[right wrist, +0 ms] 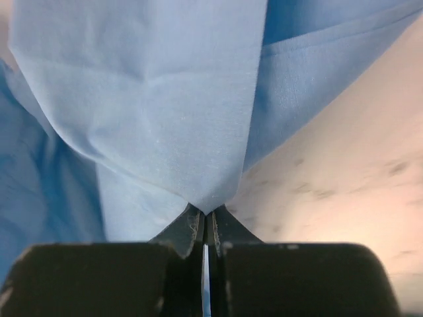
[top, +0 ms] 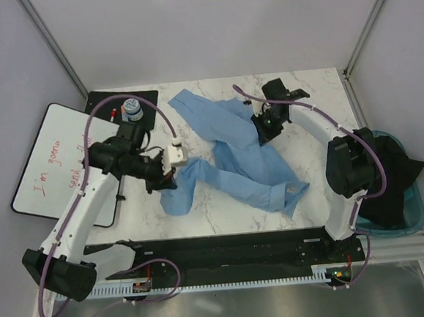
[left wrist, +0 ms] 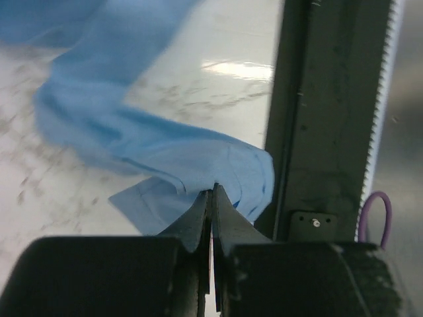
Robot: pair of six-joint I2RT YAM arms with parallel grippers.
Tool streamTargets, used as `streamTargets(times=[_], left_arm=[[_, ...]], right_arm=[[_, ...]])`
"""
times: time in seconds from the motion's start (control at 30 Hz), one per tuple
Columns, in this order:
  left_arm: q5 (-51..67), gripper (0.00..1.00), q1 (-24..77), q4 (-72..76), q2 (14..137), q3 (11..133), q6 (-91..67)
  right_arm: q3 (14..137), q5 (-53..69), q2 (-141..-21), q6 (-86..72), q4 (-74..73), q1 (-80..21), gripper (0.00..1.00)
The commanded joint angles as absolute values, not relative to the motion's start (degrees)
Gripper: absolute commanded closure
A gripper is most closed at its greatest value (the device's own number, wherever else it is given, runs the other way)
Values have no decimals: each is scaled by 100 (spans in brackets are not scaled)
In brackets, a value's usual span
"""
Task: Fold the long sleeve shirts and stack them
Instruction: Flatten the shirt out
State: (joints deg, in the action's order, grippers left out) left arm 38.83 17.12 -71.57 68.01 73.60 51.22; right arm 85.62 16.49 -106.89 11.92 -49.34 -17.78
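the shirt (top: pixel 234 153) lies crumpled, so which folds are its sleeves is hard to tell. in the left wrist view its far part is blurred and runs off the top edge. in the right wrist view it runs off the top and left edges. the left arm (top: pixel 77 213) covers part of the red writing on the whiteboard (top: pixel 52 134). the right arm (top: pixel 348 162) hides part of the dark cloth (top: pixel 394 181) in the bin (top: pixel 420 212).

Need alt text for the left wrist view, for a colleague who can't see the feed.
The left gripper is shut on an edge of the light-blue shirt, whose cloth trails toward the frame's upper left across the white marbled table. A dark rail with a toothed edge fills the frame's right.
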Motion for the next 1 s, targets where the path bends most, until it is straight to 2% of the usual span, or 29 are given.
streamTargets(times=[0.0, 0.07, 0.2, 0.23, 0.3, 0.33, 0.4, 0.43, 0.5, 0.53, 0.57, 0.6, 0.63, 0.7, 0.73, 0.83, 0.97], left_arm=[[4132, 98, 3599, -8158, 6505, 6402, 5732], [3860, 98, 4704, -7615, 6399, 6162, 5345], [3718, 98, 5835, -7400, 6793, 6029, 5265], [3718, 94, 5993, -7392, 6933, 6064, 5317], [3648, 70, 5977, -7183, 7022, 6300, 5187], [3456, 68, 5716, -6998, 7040, 6389, 4855], [3698, 56, 4953, -6577, 7215, 6810, 4746], [4013, 52, 3982, -6409, 7338, 6986, 4642], [3956, 37, 3203, -5692, 7891, 7487, 4326], [3764, 37, 2642, -5417, 8110, 7627, 3950], [3570, 36, 2463, -5118, 8295, 7846, 3729], [3290, 26, 2357, -4750, 8662, 7927, 3544], [2678, 26, 2242, -4198, 8849, 7997, 3342], [2488, 24, 2101, -3790, 9470, 8235, 3366], [2104, 13, 2048, -3405, 9709, 8314, 3375], [1732, 13, 1882, -3235, 10948, 9191, 3262], [1521, 12, 1811, -3225, 12232, 10972, 2857]], right_arm=[[10009, 1179, -10819, 1379, -4991, -1784, 100], [10369, 933, -10872, 1424, -5010, -1775, 100], [10600, 712, -10828, 1538, -4983, -1767, 100], [10582, 695, -10793, 1599, -5001, -1758, 100], [10381, 729, -10714, 1687, -5045, -1767, 100], [10258, 729, -10679, 1757, -5036, -1767, 98], [9880, 730, -10591, 1810, -5019, -1758, 87], [9757, 695, -10573, 1802, -4966, -1767, 80], [9545, 572, -10591, 1749, -4852, -1714, 74], [9536, 493, -10600, 1688, -4825, -1670, 66], [9597, 510, -10617, 1583, -4825, -1522, 66], [9632, 527, -10643, 1504, -4799, -1416, 66], [9676, 667, -10644, 1451, -4799, -1311, 74], [9712, 773, -10644, 1406, -4773, -1082, 88], [9712, 791, -10635, 1415, -4772, -1046, 100], [9633, 1001, -10617, 1450, -4869, -1002, 100], [9492, 1301, -10600, 1459, -4983, -1011, 97]])
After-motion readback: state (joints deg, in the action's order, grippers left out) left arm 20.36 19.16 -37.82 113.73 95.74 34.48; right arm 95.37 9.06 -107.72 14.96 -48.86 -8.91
